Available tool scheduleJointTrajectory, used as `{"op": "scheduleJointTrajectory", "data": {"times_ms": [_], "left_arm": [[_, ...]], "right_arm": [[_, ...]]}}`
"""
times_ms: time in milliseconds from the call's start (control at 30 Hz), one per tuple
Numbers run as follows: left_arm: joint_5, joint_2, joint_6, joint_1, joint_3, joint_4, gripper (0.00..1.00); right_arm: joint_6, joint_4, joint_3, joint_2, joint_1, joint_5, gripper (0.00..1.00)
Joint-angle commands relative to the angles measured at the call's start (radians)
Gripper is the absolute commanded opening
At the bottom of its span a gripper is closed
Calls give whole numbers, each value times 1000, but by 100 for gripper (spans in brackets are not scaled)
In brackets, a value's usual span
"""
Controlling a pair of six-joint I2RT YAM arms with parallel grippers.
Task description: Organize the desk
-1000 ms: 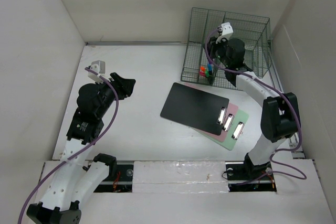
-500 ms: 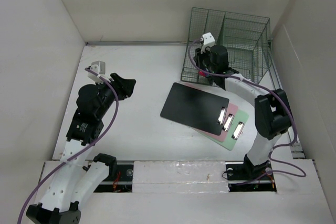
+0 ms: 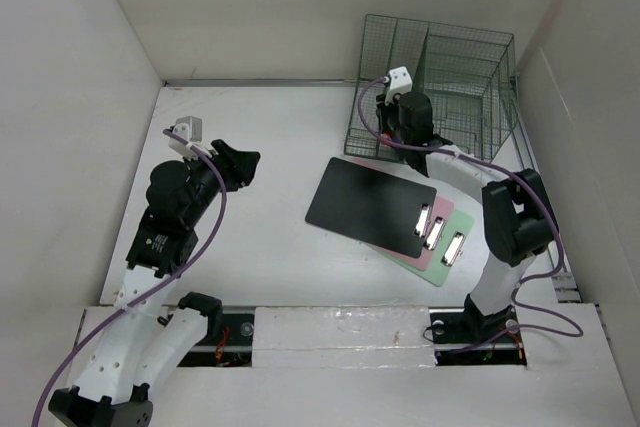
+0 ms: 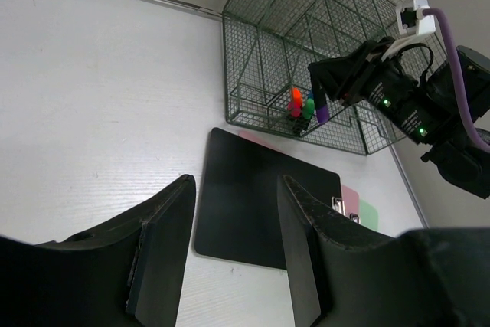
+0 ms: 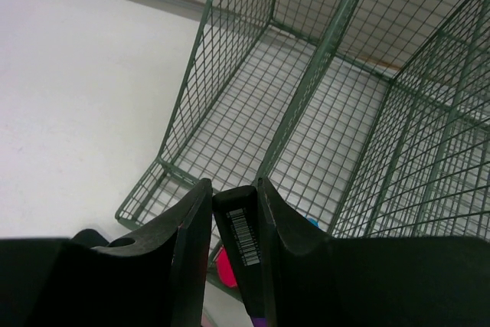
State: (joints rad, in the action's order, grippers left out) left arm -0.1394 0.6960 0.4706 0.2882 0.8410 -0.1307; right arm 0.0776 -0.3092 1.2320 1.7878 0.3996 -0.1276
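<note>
Right wrist view: your right gripper (image 5: 232,189) is clamping a marker (image 5: 245,241) between both fingers (image 5: 184,227), with the barcode label facing the lens. The marker's long axis is running across the fingers, purple end pointing down and away. The rack (image 5: 321,59) is sitting right ahead, and its low front tray (image 5: 164,181) is lying just below and in front of that purple end. So the next move is hanging on lining the tip up over the tray. My read is you're about to drop it in.

In the left wrist view your left gripper (image 4: 233,250) is hovering with jaws apart, gripping nothing. It is hanging over bare desk (image 4: 99,74), well apart from the rack. The right arm is the nearer one by far.

The desk is lying flat under everything. The rack is standing at its far right corner and the arm bases are sitting at its near edge.

Counts:
- Markers: one in your grip, plus an orange marker (image 4: 295,99) and a green marker (image 4: 308,105) standing upright in the tray just beside the purple end. I'm not making out any more for sure.
- Clipboards (image 3: 370,202): three, fanned in one stack near the rack. Black is lying on top, then pink, then green, with three metal clips showing.
- Rack: one.
</note>
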Motion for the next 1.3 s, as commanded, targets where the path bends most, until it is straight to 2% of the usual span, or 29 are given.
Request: {"op": "scheduleJointTrajectory", "data": {"times_ms": [0, 400, 767, 900, 1133, 1267], "left_arm": [[-8, -12, -16, 5, 6, 40, 43], [0, -4, -20, 5, 10, 39, 43], [5, -1, -21, 5, 10, 37, 43], [3, 0, -21, 5, 10, 37, 43], [1, -10, -21, 5, 6, 37, 43], [1, -18, -21, 5, 4, 37, 43]], "right_arm": [[25, -167, -43, -48, -1, -44, 4], [59, -378, -98, -25, 8, -153, 4], [80, -468, -160, -13, 56, -259, 2], [73, -443, -158, -18, 65, -277, 2], [54, -324, -91, 12, 97, -404, 1], [51, -294, -60, 33, 97, -408, 1]]}}
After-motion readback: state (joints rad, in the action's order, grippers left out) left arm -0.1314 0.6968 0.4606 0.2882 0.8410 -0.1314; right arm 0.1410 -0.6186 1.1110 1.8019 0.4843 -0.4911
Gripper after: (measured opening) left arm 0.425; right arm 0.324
